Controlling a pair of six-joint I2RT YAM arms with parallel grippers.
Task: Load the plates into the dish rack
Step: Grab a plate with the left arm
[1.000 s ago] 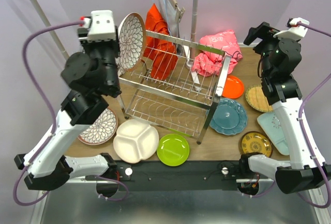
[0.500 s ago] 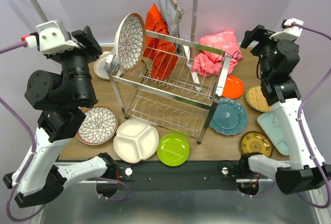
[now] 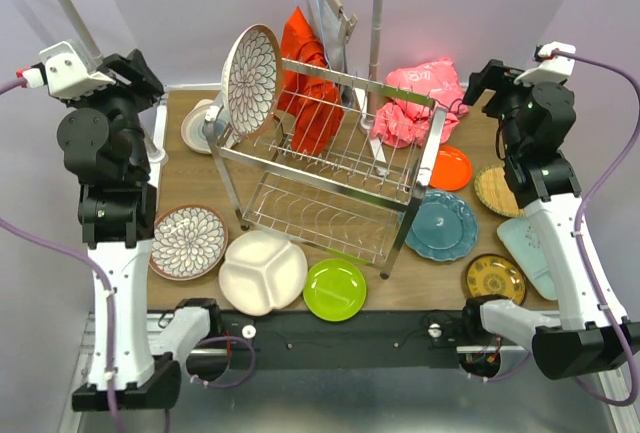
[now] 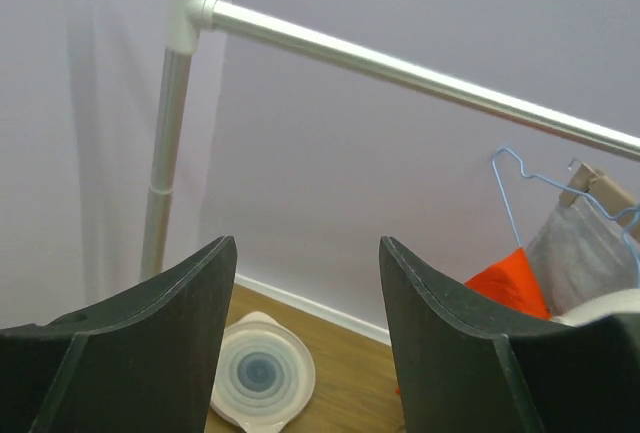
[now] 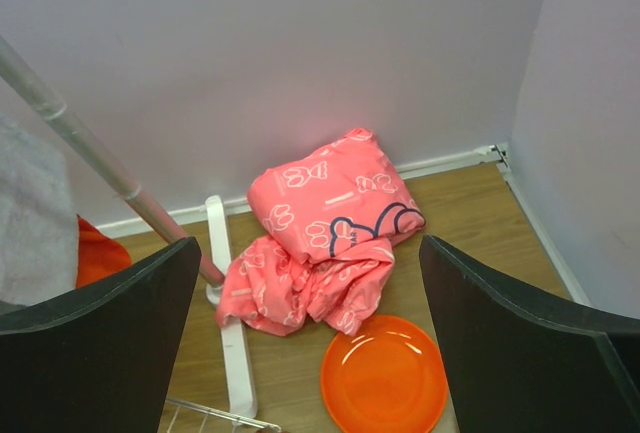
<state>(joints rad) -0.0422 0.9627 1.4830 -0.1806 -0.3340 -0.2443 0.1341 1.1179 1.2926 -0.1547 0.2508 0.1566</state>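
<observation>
Standing on edge at the left end of the dish rack (image 3: 335, 153) top tier: floral plate (image 3: 252, 68). Other plates (image 3: 262, 271) lie flat on the table (image 3: 195, 178). Left gripper (image 4: 305, 251) is part open and right gripper (image 5: 308, 253) is spread, both empty. Only the left wrist view shows the pale ringed plate (image 4: 262, 373) unobstructed, at the back-left corner.

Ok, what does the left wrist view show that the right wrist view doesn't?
Left wrist only: a pale ringed plate on the table and a blue hanger. Right wrist only: the pink cloth and the orange plate beside it. Both: the clothes rail, a bit of red-orange cloth, wooden table, purple wall, plus each view's own tool, the left part open and the right open.
</observation>
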